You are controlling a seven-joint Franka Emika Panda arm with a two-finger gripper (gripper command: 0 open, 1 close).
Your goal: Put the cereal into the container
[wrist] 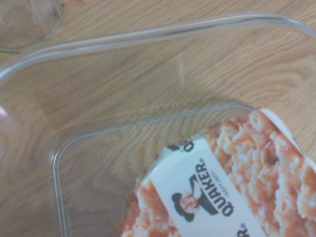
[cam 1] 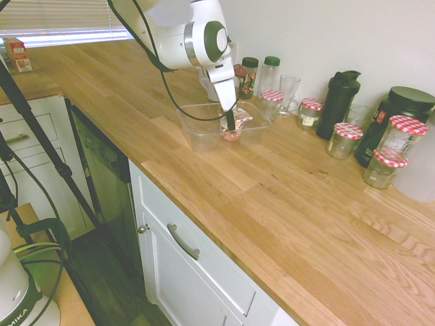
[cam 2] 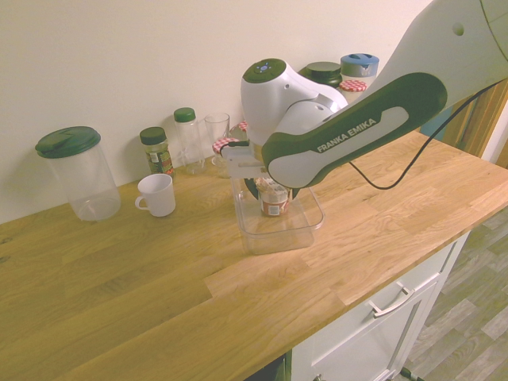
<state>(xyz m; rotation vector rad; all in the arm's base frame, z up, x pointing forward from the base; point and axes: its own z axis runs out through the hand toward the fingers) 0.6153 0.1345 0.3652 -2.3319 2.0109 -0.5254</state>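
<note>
The cereal is a small cup with red-pink sides and a white-and-red foil lid. It sits upright inside the container, a clear shallow plastic tub on the wooden counter. My gripper reaches straight down into the tub and is open around the cup, with one dark finger crossing its near side. From the other side, the cereal stands within the walls of the container, and the forearm hides most of the fingers. The wrist view shows the cereal lid close up and the container rim.
Along the wall stand glass jars with red checked lids, a drinking glass, a black bottle and spice jars. A white mug and a tall clear jug stand beyond the tub. The counter's front edge is near.
</note>
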